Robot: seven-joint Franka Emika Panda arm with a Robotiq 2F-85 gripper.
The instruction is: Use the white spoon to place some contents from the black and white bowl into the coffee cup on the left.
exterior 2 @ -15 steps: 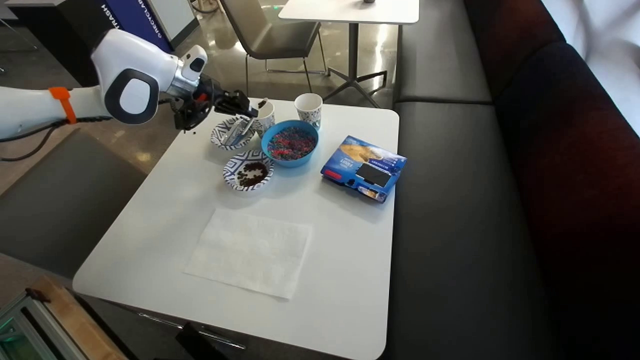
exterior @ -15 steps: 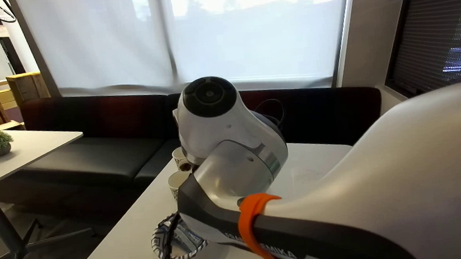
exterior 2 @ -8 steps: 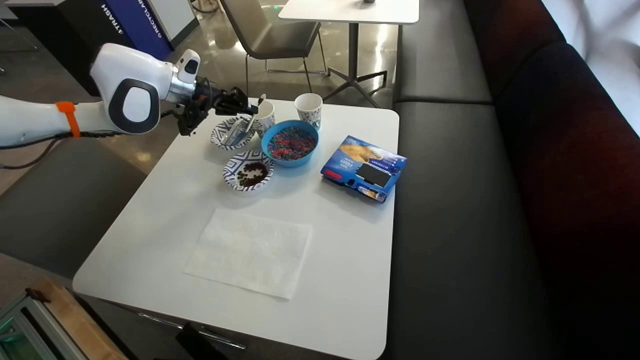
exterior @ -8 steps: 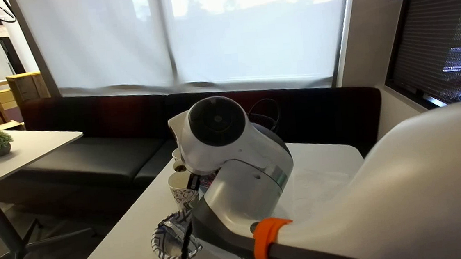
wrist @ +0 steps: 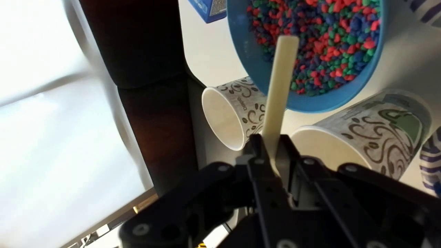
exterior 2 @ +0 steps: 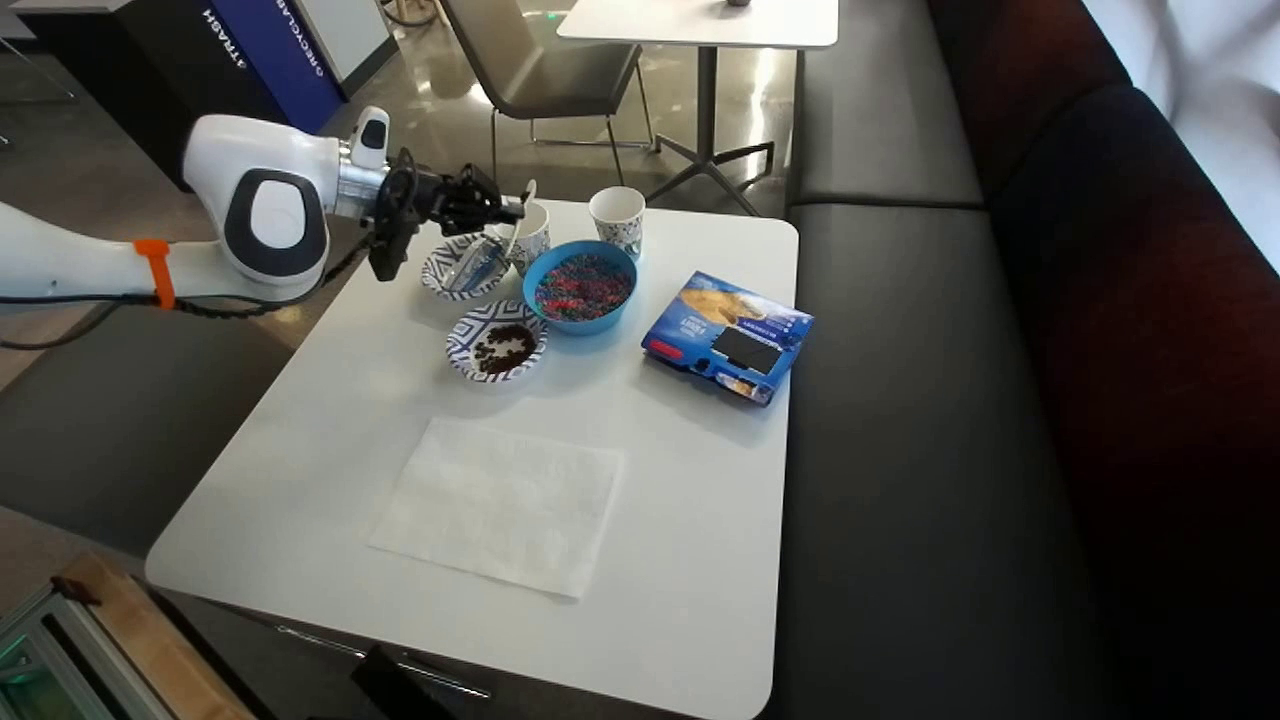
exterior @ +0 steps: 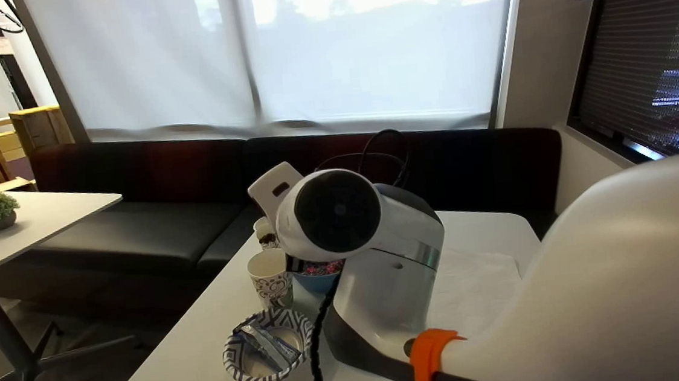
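My gripper (wrist: 270, 140) is shut on the white spoon (wrist: 280, 81); in the wrist view its handle points up across the blue bowl, while its scoop is hidden behind the fingers. In an exterior view the spoon (exterior 2: 514, 238) stands steeply tilted at the fingertips, beside the coffee cup on the left (exterior 2: 536, 240). A second patterned cup (exterior 2: 617, 215) is farther right. A dark brown patch shows against the far cup (exterior: 263, 225); whether it lies on the spoon I cannot tell. The black and white bowl (exterior 2: 468, 345), with dark brown contents, sits on the table.
The blue bowl (exterior 2: 533, 290) of coloured pebbles stands close to the cups. A similar striped bowl (exterior 2: 432, 272) with silvery packets is under the gripper's side. A blue box (exterior 2: 728, 337) and a white paper sheet (exterior 2: 500, 505) lie on the table.
The wrist has rolled and come lower in an exterior view. The spoon has turned steeper, and its upper end, dark before, now looks white. The bowls and cups have stayed put.
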